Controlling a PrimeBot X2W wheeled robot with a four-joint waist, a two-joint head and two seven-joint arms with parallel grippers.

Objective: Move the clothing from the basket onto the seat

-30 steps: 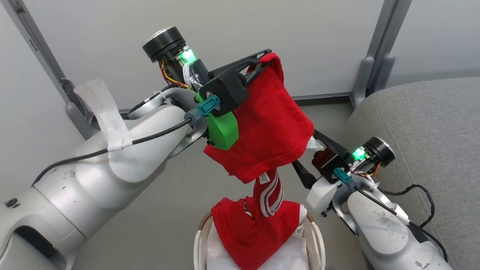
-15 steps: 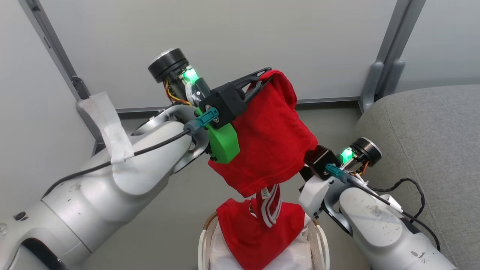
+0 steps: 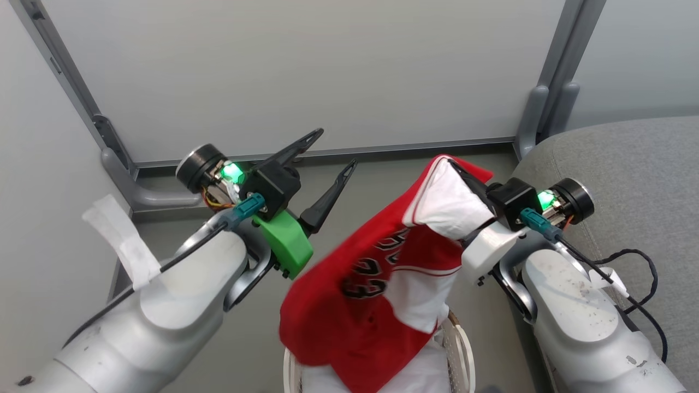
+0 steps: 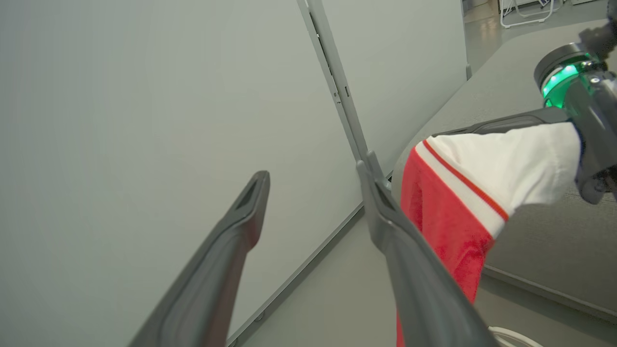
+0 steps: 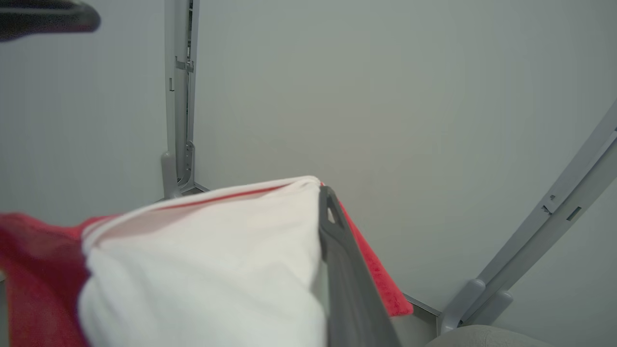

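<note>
While your right hand clamps the clothing at its white panel and your left hand gapes empty, it looks light, limp; gather the sagging red hem.

A soft red fabric garment with a white panel spreads from centre toward 8 o'clock, touching a long dark grey finger rising from 6 o'clock.

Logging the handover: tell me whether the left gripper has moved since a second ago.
Yes. The left gripper, then raised above the wall rail holding the clothing, now sits lower and further left, open and empty.
</note>
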